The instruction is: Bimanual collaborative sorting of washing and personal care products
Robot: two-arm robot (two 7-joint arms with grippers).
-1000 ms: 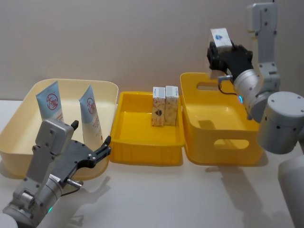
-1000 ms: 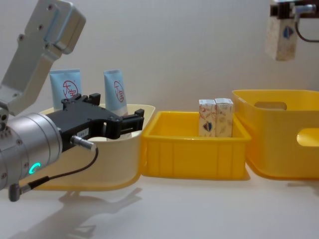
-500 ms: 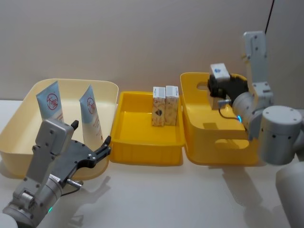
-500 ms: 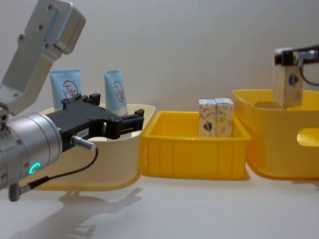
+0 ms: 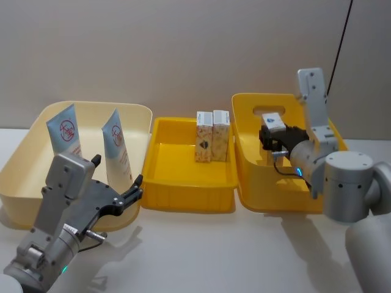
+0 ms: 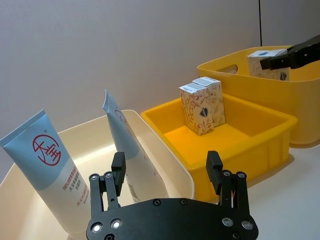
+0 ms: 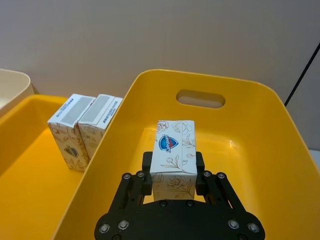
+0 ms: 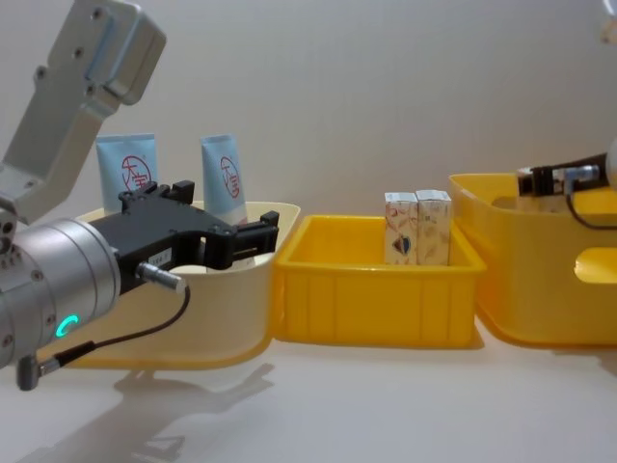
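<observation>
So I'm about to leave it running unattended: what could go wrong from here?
The right gripper holds a carton inside the tall yellow bin. Whether the carton touches the floor can't be told, so if released early it might drop and topple. The left gripper's open fingers sit close to the cream bin's front wall. A forward reach might shove the bin or knock the two leaning tubes.

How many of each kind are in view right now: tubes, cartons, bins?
Squeeze tubes: 2, both in the cream bin.
Cartons: 3, two in the middle yellow bin, one held by the right gripper inside the right yellow bin.
Bins: 3, one cream, two yellow.
Total: 8.
</observation>
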